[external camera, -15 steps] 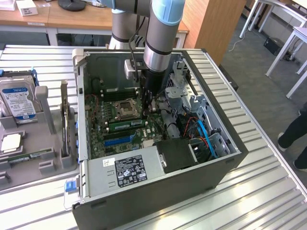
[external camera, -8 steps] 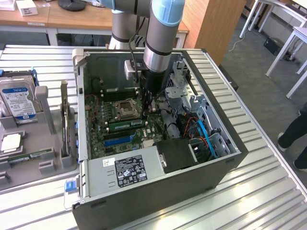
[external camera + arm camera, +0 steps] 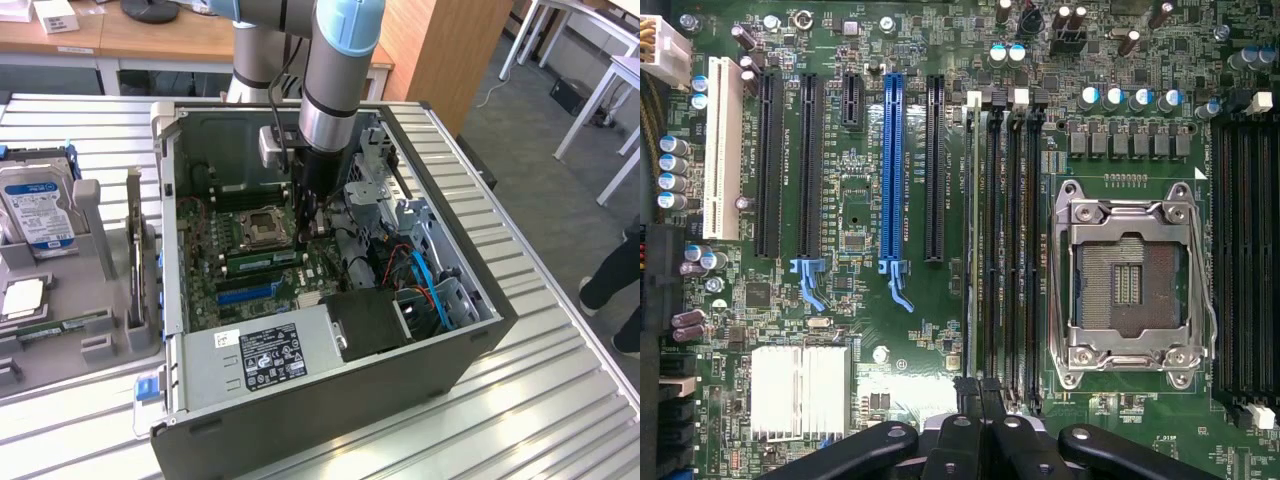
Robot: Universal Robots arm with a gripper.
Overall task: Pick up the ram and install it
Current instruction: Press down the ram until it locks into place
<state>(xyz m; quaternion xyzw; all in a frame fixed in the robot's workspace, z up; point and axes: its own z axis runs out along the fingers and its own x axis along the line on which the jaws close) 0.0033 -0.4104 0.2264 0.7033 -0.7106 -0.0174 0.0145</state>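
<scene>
The ram point(image 3: 262, 259), a narrow green stick with a white label, stands on edge in a memory slot of the motherboard point(image 3: 215, 275) inside the open computer case point(image 3: 330, 400). In the wrist view the ram point(image 3: 969, 240) shows edge-on in the slot nearest the black expansion slots. My gripper point(image 3: 305, 222) reaches down into the case from the arm point(image 3: 335, 80). Its dark fingertips point(image 3: 965, 392) are pressed together, and the gripper point(image 3: 979, 392) sits right at one end of the ram. I cannot tell whether the tips touch the stick. Nothing shows between the fingers.
The empty CPU socket point(image 3: 1130, 285) lies beside the memory slots. Blue and orange cables point(image 3: 425, 280) and a metal drive cage point(image 3: 375, 185) crowd the case on the exterior view's right. A grey tray point(image 3: 95, 345) holds a hard drive point(image 3: 35, 205). A person's legs point(image 3: 610, 280) stand at the far right.
</scene>
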